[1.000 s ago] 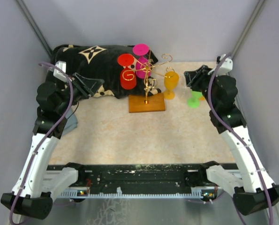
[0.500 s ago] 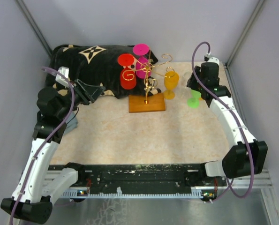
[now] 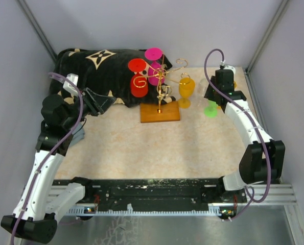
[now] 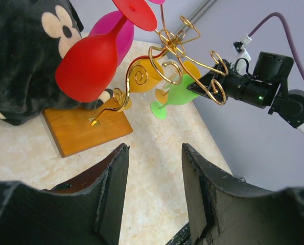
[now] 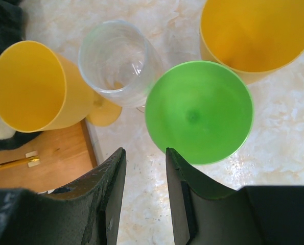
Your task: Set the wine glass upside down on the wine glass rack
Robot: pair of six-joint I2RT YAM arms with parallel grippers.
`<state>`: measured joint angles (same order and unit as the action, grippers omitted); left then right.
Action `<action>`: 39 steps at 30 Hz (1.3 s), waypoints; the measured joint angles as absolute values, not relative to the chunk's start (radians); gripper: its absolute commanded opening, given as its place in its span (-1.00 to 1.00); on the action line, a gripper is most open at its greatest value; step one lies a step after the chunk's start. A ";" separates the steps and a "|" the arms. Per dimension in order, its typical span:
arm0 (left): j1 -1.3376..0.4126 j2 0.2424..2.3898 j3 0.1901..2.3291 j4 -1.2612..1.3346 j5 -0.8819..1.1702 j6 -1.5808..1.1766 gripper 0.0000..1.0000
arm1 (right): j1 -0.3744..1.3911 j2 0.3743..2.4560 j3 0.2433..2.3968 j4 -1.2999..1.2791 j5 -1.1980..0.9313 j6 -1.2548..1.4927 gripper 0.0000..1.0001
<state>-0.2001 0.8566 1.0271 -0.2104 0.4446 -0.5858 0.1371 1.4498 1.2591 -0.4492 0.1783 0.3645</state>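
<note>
The wine glass rack is a gold wire tree on an orange-brown wooden base, at the back middle. A red glass and a pink glass hang on it upside down. A yellow glass, a clear glass, a green glass and a second yellow glass stand upright to the rack's right. My right gripper is open and empty, just above the green glass, which also shows in the top view. My left gripper is open and empty, left of the rack.
A black patterned bag lies at the back left, touching the rack's left side. The rack's base reaches close to the first yellow glass. Grey walls close in on three sides.
My right arm has stretched out and turned its wrist to look down over the standing glasses. My left gripper has shifted slightly forward.
</note>
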 measured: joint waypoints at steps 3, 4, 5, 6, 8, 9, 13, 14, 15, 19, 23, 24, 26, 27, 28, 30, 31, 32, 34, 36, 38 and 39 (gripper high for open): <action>-0.200 0.863 1.027 -0.210 0.457 -0.586 0.04 | 0.128 1.474 1.259 -0.450 0.184 0.358 -0.24; -0.200 0.865 1.027 -0.210 0.459 -0.586 0.04 | 0.125 1.480 1.260 -0.450 0.184 0.358 -0.24; -0.200 0.867 1.027 -0.210 0.460 -0.586 0.04 | 0.121 1.488 1.264 -0.450 0.184 0.357 -0.24; -0.200 0.869 1.027 -0.210 0.461 -0.586 0.04 | 0.118 1.496 1.269 -0.447 0.184 0.356 -0.24; -0.200 0.870 1.027 -0.210 0.462 -0.586 0.04 | 0.115 1.511 1.279 -0.445 0.186 0.352 -0.24; -0.200 0.871 1.027 -0.210 0.462 -0.586 0.04 | 0.115 1.517 1.279 -0.437 0.187 0.350 -0.24; -0.200 0.873 1.026 -0.209 0.465 -0.586 0.04 | 0.115 1.536 1.279 -0.433 0.186 0.348 -0.25; -0.200 0.875 1.024 -0.208 0.466 -0.586 0.04 | 0.115 1.541 1.279 -0.432 0.186 0.348 -0.25; -0.200 0.875 1.021 -0.208 0.468 -0.586 0.04 | 0.115 1.547 1.279 -0.431 0.186 0.348 -0.26; -0.200 0.880 1.008 -0.202 0.474 -0.587 0.04 | 0.115 1.564 1.279 -0.419 0.182 0.348 -0.37; -0.200 0.884 1.003 -0.202 0.475 -0.587 0.04 | 0.115 1.576 1.279 -0.406 0.180 0.348 -0.56; -0.200 0.884 1.003 -0.202 0.475 -0.587 0.04 | 0.115 1.578 1.279 -0.405 0.180 0.346 -0.62; -0.200 0.884 1.003 -0.202 0.475 -0.587 0.04 | 0.115 1.579 1.279 -0.403 0.180 0.345 -0.84; -0.200 0.884 1.003 -0.202 0.475 -0.587 0.04 | 0.115 1.579 1.279 -0.403 0.180 0.344 -0.96; -0.200 0.884 1.003 -0.202 0.475 -0.587 0.04 | 0.115 1.579 1.279 -0.402 0.181 0.342 -1.00; -0.200 0.884 1.003 -0.202 0.475 -0.587 0.04 | 0.115 1.579 1.279 -0.397 0.185 0.340 -1.00; -0.200 0.884 1.003 -0.202 0.475 -0.587 0.04 | 0.115 1.579 1.279 -0.394 0.187 0.339 -1.00; -0.200 0.885 1.002 -0.202 0.475 -0.587 0.04 | 0.115 1.579 1.279 -0.393 0.188 0.340 -1.00; -0.200 0.884 1.002 -0.202 0.475 -0.587 0.04 | 0.115 1.579 1.279 -0.393 0.189 0.340 -1.00; -0.200 0.885 1.002 -0.202 0.475 -0.587 0.04 | 0.115 1.575 1.279 -0.395 0.187 0.343 -1.00; -0.200 0.886 1.002 -0.201 0.476 -0.587 0.04 | 0.115 1.560 1.277 -0.402 0.174 0.348 -1.00; -0.200 0.886 1.002 -0.201 0.476 -0.587 0.04 | 0.115 1.547 1.276 -0.408 0.165 0.353 -1.00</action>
